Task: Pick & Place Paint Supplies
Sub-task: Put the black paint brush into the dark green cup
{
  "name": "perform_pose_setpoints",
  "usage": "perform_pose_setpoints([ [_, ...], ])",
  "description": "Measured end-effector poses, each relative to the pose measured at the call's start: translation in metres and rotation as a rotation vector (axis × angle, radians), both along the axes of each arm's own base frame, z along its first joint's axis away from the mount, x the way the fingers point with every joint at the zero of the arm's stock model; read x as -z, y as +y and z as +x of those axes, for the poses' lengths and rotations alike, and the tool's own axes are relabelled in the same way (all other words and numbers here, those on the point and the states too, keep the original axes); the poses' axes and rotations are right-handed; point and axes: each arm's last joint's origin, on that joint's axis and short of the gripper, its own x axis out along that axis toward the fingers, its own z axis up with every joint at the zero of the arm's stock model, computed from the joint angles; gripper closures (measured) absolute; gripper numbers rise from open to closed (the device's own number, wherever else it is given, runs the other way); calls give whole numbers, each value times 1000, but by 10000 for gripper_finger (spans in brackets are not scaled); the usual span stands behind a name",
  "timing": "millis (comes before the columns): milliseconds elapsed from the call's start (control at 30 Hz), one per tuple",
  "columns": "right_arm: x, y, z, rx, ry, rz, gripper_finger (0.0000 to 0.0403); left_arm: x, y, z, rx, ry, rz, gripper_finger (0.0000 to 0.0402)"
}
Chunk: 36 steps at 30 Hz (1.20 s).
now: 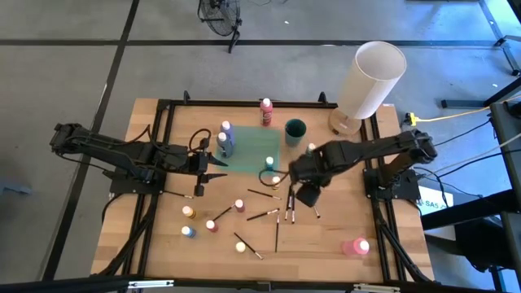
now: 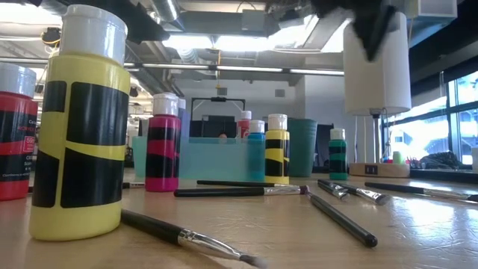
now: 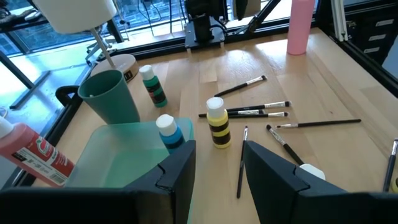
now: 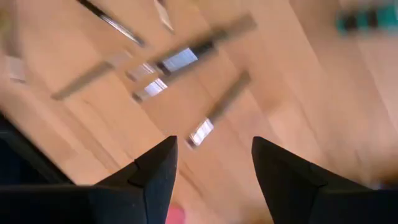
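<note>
Hovering over the loose brushes point(image 1: 281, 213) near the middle of the table point(image 1: 326, 244), the right gripper point(image 1: 304, 194) has its fingers spread and nothing between them; its own camera looks down on several brushes lying crossed on the bare wood. My reading is that it is about to pick one up. The next move calls for dropping straight onto a single handle and closing across it, which is awkward because the brushes lie close together and flat on the wood.

The left gripper point(image 1: 213, 165) waits near the left edge of the green tray point(image 1: 260, 146), part open and empty, aimed across the table.

Most of the supplies are not yet put away. Bottles stand scattered toward the front left of the table: a yellow bottle point(image 1: 239, 247), a blue bottle point(image 1: 188, 232) and a red bottle point(image 1: 211, 225) among them. A pink bottle point(image 1: 356, 247) stands near the front right corner. A few bottles stand in or beside the tray toward the back edge, next to a dark green cup point(image 1: 295, 130).

The big white cylinder point(image 1: 370, 80) at the back right corner stands clear of the work. The yellow-and-black bottle point(image 3: 217, 123) just beside the brushes could be knocked over on the way down.
</note>
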Motion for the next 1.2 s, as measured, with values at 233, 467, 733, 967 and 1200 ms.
perform_pose_setpoints([
  [233, 44, 23, -11, 75, 89, 30, 192, 0, 0, 0, 0, 0, 1, 270],
  [467, 96, 33, -19, 180, 93, 62, 192, 0, 0, 0, 1, 0, 2, 270],
  [733, 113, 40, -28, 302, 118, 54, 192, 0, 0, 0, 0, 0, 2, 270],
  [967, 124, 49, -23, 311, 104, 52, 192, 0, 0, 0, 1, 0, 2, 270],
  [1200, 147, 52, -18, 325, 170, 11, 192, 0, 0, 0, 1, 0, 2, 270],
])
